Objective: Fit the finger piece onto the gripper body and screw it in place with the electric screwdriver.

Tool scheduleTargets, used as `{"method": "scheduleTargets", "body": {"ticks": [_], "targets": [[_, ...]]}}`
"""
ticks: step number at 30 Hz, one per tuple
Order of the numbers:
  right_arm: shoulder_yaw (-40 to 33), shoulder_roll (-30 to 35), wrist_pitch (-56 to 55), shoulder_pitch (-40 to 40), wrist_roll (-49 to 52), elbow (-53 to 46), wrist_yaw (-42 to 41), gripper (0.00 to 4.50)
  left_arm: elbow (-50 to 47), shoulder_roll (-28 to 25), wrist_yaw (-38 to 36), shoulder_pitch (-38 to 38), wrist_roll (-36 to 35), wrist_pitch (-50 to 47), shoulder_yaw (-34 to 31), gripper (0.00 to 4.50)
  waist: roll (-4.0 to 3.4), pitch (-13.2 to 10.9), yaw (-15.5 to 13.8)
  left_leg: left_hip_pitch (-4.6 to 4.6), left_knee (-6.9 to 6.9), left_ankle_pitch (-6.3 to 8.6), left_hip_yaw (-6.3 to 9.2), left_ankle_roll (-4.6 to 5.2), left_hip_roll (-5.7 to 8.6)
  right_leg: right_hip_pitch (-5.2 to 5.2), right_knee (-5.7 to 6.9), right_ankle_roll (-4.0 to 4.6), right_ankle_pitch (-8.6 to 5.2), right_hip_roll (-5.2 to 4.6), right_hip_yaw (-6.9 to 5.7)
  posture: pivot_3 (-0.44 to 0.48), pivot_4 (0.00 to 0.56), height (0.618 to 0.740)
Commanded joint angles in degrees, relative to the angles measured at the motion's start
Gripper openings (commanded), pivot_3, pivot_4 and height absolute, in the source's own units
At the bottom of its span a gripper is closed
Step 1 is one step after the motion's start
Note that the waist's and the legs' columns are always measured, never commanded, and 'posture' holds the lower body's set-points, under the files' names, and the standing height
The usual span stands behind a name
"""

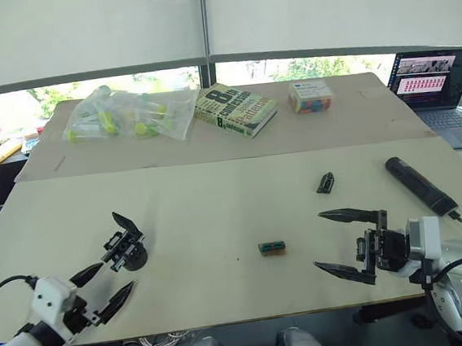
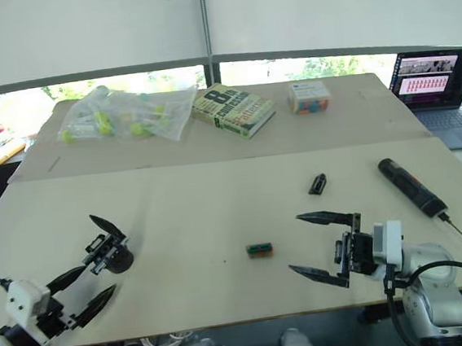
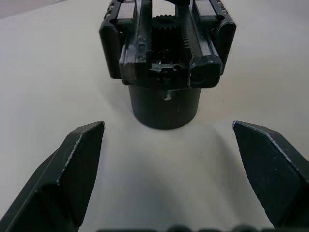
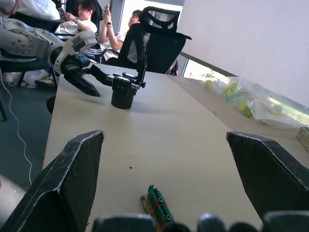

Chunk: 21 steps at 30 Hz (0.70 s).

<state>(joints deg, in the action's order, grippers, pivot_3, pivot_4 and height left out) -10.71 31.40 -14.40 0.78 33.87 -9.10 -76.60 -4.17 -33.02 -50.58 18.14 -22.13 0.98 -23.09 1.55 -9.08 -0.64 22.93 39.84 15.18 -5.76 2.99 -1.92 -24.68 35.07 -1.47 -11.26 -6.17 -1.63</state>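
The gripper body [image 1: 125, 247] stands on its round base at the table's left, one pointed black finger sticking up from it; it looms large in the left wrist view [image 3: 166, 63]. My left gripper [image 1: 111, 287] is open just in front of it, not touching. The finger piece [image 1: 325, 183] lies on the table right of centre. Farther right lies the electric screwdriver [image 1: 420, 185], its thin bit toward the near right edge. My right gripper [image 1: 329, 241] is open near the front right, nothing between its fingers.
A small green-brown box [image 1: 272, 248] lies mid-table near the front. On the far board sit a bag of yellow-green items [image 1: 131, 113], a book [image 1: 235, 109] and a small colourful box [image 1: 311, 96]. A laptop [image 1: 440, 87] stands at the far right. People sit beyond the table's left end [image 4: 91, 19].
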Motion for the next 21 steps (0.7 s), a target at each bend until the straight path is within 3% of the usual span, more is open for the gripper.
{"method": "scheduleTargets", "body": {"ticks": [1, 13, 18, 21], "targets": [[-0.1, 1.0, 0.6, -0.3, 0.3, -1.3, 0.9, 4.50, 0.7, 0.8, 2.8, -2.6, 2.4, 0.3, 2.4, 4.48, 0.00, 0.0, 0.0, -0.02, 0.00, 0.00, 0.00, 0.00, 0.00, 0.03, 0.00, -0.02, 0.01, 0.00, 0.00, 0.000, 0.150, 0.740], [-0.5, 2.0, -0.3, 1.3, 0.0, -1.2, 2.0, 4.50, 1.5, 2.9, 5.4, -4.8, 3.3, -1.4, 7.4, 4.48, -0.14, 0.1, -0.1, -0.15, -0.02, 0.00, 0.02, 0.00, 0.00, 0.17, -0.03, -0.04, 0.02, -0.04, -0.01, 0.000, 0.150, 0.740], [-1.7, 2.2, -1.7, 2.7, -0.3, 0.4, 1.8, 4.50, 2.1, 4.3, 3.8, -5.7, 0.9, 2.3, 7.1, 2.29, -0.27, 0.1, -0.1, -0.23, -0.03, 0.02, 0.02, 0.02, 0.01, 0.28, -0.07, 0.05, -0.04, -0.07, -0.01, 0.000, 0.150, 0.740], [-2.6, 2.4, -2.7, 3.8, -0.4, 1.5, 1.4, 4.50, 0.0, 4.9, 2.7, -6.9, -1.0, 2.2, 7.5, 2.28, -0.27, 0.1, -0.3, -0.21, -0.02, 0.02, 0.02, 0.02, 0.03, 0.28, -0.07, 0.05, -0.05, -0.09, -0.02, 0.000, 0.150, 0.740]]}}
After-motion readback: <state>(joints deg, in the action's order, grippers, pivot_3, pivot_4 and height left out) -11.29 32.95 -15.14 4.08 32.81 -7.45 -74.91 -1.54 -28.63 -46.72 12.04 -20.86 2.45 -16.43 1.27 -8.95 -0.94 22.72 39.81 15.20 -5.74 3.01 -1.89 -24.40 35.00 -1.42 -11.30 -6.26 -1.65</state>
